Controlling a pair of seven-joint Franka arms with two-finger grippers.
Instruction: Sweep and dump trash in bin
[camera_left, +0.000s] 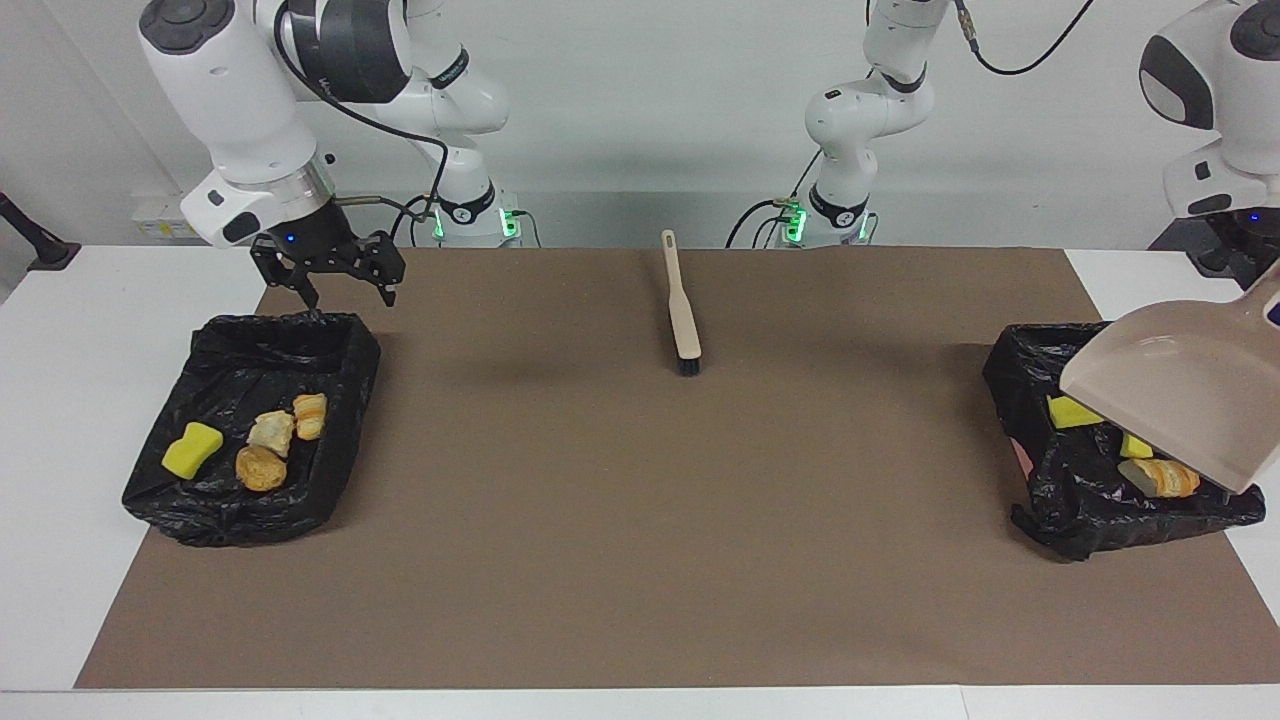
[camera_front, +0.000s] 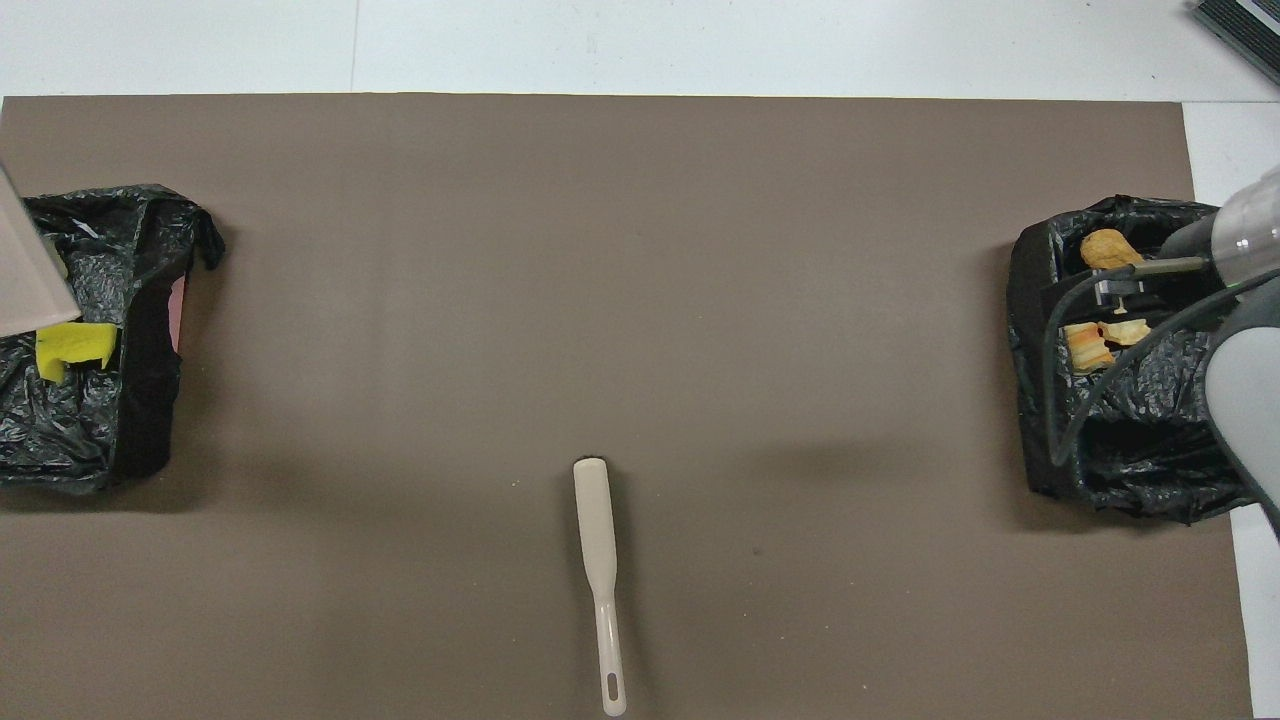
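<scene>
Trash lies in two black-lined bins. The bin (camera_left: 340, 345) at the right arm's end holds a yellow sponge (camera_left: 192, 449) and three bread lumps (camera_left: 271, 433). The bin (camera_left: 1030, 365) at the left arm's end holds yellow sponge pieces (camera_left: 1072, 412) and a bread lump (camera_left: 1160, 477). My left gripper (camera_left: 1265, 280), at the picture's edge, is shut on the handle of the beige dustpan (camera_left: 1170, 395), which hangs tilted over that bin. My right gripper (camera_left: 348, 295) is open and holds nothing, above the first bin's rim nearest the robots.
The beige brush (camera_left: 683, 310) (camera_front: 598, 560) lies on the brown mat (camera_left: 640, 520) near the robots, bristles pointing away from them. In the overhead view the dustpan's corner (camera_front: 25, 280) covers part of one bin (camera_front: 130, 420).
</scene>
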